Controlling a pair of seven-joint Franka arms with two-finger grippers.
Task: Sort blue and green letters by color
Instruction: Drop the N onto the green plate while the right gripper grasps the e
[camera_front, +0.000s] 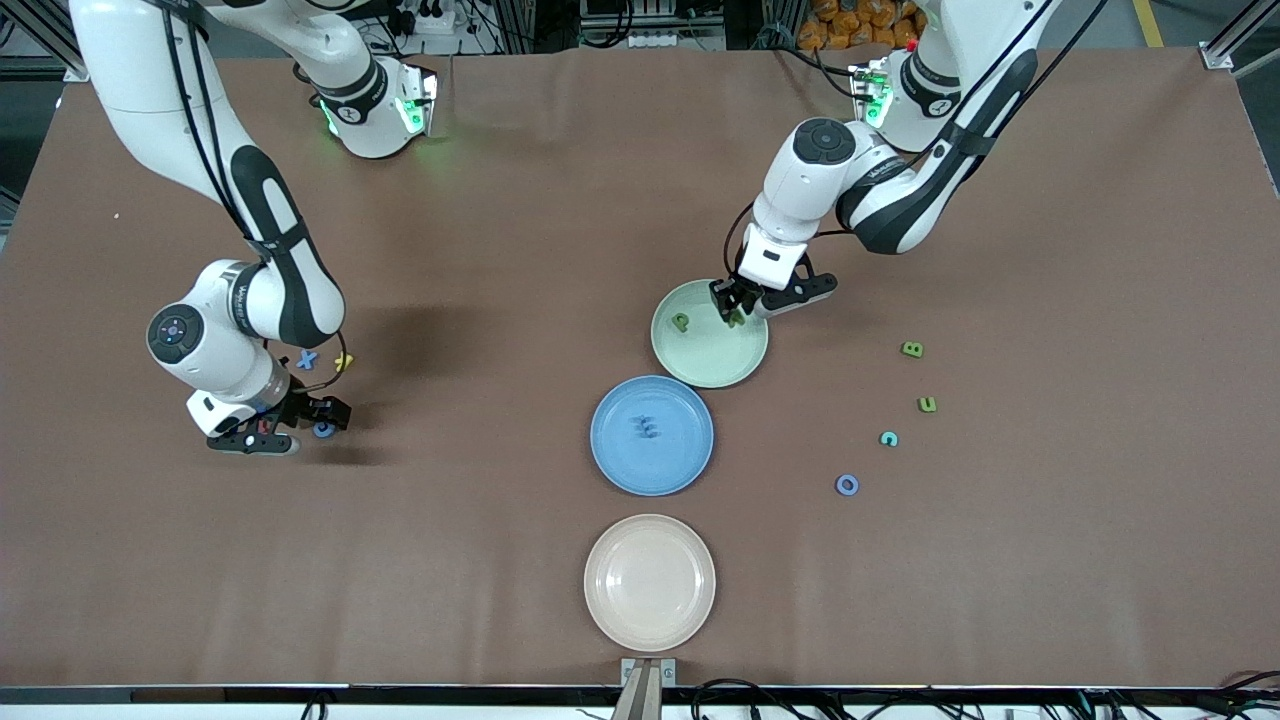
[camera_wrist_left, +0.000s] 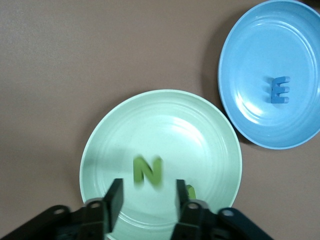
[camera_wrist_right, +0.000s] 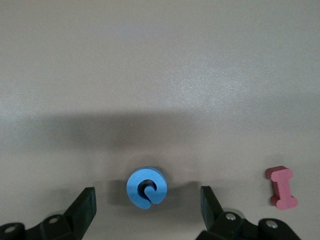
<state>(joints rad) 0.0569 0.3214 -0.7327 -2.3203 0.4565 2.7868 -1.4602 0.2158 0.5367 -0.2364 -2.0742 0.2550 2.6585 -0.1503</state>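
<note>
Front view, lower left: the right gripper hovers wide open and empty over the blue G on the table; the next move is descent and closure. Centre: the left gripper, open, has nothing gripped, the green N falling towards the green plate.

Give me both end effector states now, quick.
Left end effector: open over the green plate, the green N falling free below it.
Right end effector: open, around the blue G, holding nothing.
</note>
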